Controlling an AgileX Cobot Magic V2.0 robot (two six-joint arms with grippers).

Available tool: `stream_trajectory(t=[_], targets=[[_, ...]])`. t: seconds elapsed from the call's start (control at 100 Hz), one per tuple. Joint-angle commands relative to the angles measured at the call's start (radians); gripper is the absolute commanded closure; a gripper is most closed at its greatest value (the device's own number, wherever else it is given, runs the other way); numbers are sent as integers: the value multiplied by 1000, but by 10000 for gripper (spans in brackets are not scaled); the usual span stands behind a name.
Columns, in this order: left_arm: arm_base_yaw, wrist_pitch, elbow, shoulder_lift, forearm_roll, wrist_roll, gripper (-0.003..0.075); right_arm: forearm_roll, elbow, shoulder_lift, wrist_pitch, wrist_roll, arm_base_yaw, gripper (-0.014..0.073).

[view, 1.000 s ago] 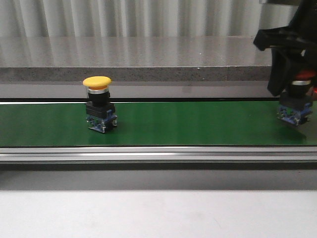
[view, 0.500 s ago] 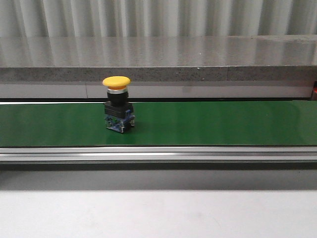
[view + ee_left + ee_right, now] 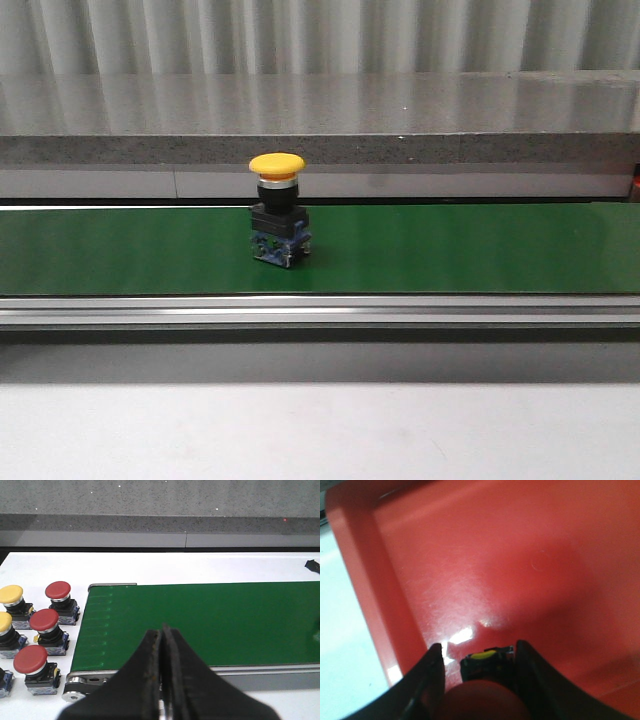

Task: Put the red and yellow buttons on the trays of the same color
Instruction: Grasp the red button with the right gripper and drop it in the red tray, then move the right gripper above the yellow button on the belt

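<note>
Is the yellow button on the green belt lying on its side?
No, the yellow button stands upright on the green belt, its yellow cap on top.

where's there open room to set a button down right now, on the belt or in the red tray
The red tray floor beyond the right gripper, which holds a red button, is bare up to its raised wall. The green belt lies open either side of the yellow button. It is crowded off the belt's end, where the spare buttons cluster.
</note>
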Motion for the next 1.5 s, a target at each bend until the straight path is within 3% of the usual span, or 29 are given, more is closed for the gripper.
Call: stream_trajectory(t=[0.0, 0.11, 0.18, 0.4, 0.74, 0.99, 1.33, 1.49], targets=[[-9, -70, -26, 4, -4, 4, 740, 10, -38, -33, -57, 0, -6, 408], [-9, -70, -26, 4, -4, 4, 740, 11, -38, -18, -55, 0, -6, 405], [-9, -70, -26, 4, -4, 4, 740, 11, -38, -13, -47, 0, -6, 359], [-9, -70, -26, 4, -4, 4, 740, 11, -40, -20, -29, 0, -6, -78], [-9, -70, -26, 4, -4, 4, 740, 11, -38, -182, -5, 0, -3, -31], [-9, -70, -26, 4, -4, 4, 740, 11, -34, -366, 156, -82, 37, -31], [-9, -70, -26, 4, -4, 4, 740, 11, -27, -512, 460, -193, 259, -31], [-9, -70, -26, 4, -4, 4, 740, 11, 57, -559, 476, -229, 383, -31]])
